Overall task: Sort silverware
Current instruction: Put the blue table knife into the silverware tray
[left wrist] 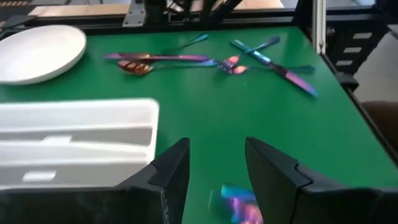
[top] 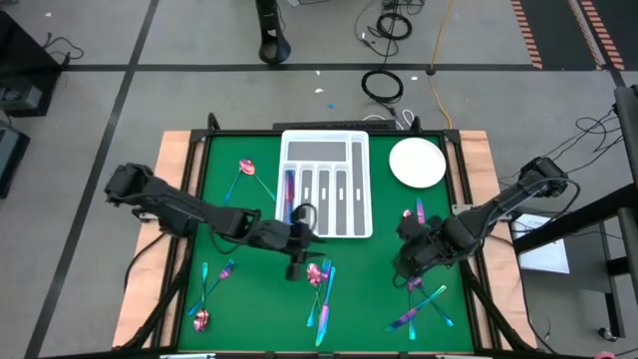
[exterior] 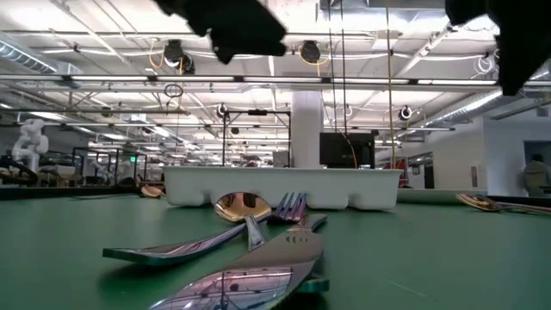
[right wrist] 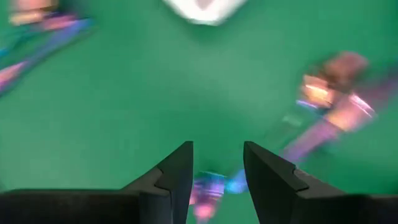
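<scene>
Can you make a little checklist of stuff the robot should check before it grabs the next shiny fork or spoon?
1. Left end effector open: ok, its fingers stand apart with nothing between them.
2. Right end effector open: ok, fingers apart, nothing gripped.
3. Silverware under the left end effector: ok, a rainbow piece shows just below the fingers.
4. Silverware under the right end effector: ok, a shiny piece sits between the fingertips, but its type cannot be told.
5. Tray has room: ok, most compartments look unfilled.
6. Pieces lying apart: not ok, the cluster near the front overlaps.
</scene>
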Tool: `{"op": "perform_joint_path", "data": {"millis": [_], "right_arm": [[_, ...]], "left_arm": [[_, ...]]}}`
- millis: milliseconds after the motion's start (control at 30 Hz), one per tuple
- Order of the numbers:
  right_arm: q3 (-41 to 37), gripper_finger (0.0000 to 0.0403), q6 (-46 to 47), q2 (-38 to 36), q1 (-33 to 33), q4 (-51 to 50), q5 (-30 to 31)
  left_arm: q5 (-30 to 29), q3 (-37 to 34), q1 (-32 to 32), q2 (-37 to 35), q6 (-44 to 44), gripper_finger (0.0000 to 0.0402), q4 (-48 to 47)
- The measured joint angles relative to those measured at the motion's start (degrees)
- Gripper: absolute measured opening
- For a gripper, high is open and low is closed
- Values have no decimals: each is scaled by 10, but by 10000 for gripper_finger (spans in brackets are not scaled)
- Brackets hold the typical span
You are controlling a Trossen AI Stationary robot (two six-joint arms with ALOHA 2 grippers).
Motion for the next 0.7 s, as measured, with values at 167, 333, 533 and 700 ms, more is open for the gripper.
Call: {"op": "perform_joint_path", "data": {"millis": [167, 333, 533, 700], "right_arm": [[0, 130, 101, 0, 0, -126, 0], [-21, 130, 129, 0, 0, -132, -38], [-90, 130, 140, -13, -1, -108, -56], [-177, 130, 140, -60, -9, -19, -56]], "left_arm": [[46, 78, 28, 73, 0, 157, -3], [77, 165, 62, 152, -13, 157, -3], [144, 264, 83, 235, 20, 157, -12], [146, 293, 90, 255, 42, 157, -52]]}}
